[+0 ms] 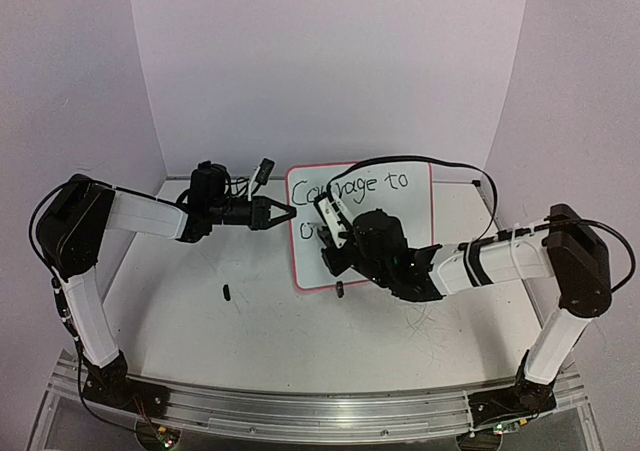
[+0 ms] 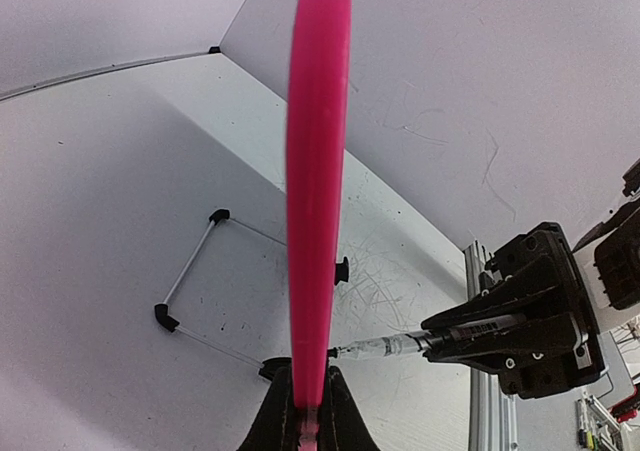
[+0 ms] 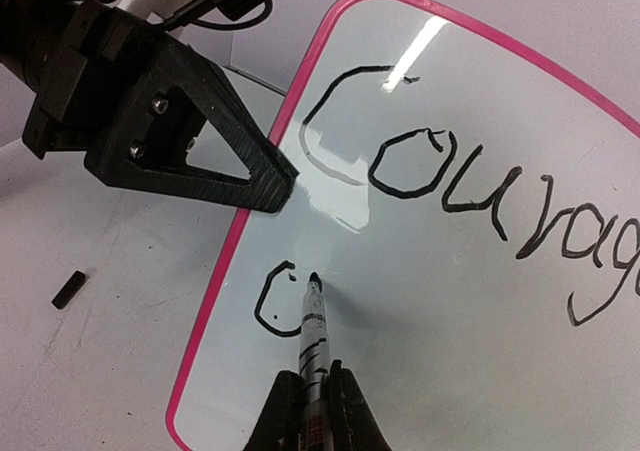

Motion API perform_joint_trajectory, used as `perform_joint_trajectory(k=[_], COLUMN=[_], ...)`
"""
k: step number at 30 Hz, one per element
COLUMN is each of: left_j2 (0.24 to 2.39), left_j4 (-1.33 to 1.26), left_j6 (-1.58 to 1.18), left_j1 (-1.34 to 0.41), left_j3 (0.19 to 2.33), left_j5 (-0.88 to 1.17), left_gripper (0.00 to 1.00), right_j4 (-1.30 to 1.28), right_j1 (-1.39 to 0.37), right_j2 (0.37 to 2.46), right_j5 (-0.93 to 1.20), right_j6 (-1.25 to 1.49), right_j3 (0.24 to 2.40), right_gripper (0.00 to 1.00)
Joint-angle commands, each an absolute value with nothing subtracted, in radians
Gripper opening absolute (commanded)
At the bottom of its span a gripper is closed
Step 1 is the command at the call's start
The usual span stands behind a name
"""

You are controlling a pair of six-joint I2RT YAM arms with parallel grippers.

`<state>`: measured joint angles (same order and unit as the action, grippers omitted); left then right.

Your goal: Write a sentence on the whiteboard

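Whiteboard point(image 1: 412, 226) second line hidden by right arm point(image 1: 500, 261); black bit point(image 1: 226, 292) unidentifiable.

I see a small black piece point(image 1: 226, 292) lying on the scuffed white tabletop point(image 1: 200, 321), with an aluminium rail point(image 1: 300, 411) along its near edge

The whiteboard point(image 1: 405, 226) stands between my grippers, its edge clamped in my left gripper point(image 1: 284, 214) and its face ahead of my right gripper point(image 1: 333, 233). The marker point(image 3: 312, 336) juts forward from my right gripper, tip touching the board. A cap point(image 1: 226, 292) lies on the table point(image 1: 250, 331), left of my right gripper.
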<state>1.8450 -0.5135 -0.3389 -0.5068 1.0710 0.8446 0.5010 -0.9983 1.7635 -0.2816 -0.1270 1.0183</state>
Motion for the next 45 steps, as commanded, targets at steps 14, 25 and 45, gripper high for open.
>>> perform_joint_trajectory(k=[14,25,45], left_j2=[1.787,1.785,1.789], left_j4=[-0.543,-0.541,-0.54], left_j6=[-0.315,-0.313,-0.312], left_j1=[-0.515,-0.516,-0.515], left_j3=[1.08,1.077,1.08], left_j5=[0.895,0.893,0.898], left_gripper=[0.0,0.0,0.0], right_j4=[0.491,0.553,0.534], right_j1=[-0.998,-0.981,-0.98], right_j2=[1.799,1.676,1.734], right_j5=[-0.234,-0.239,-0.28], right_j6=[-0.118,-0.138,-0.141], right_j3=[1.065,0.962,1.016], right_gripper=[0.0,0.0,0.0])
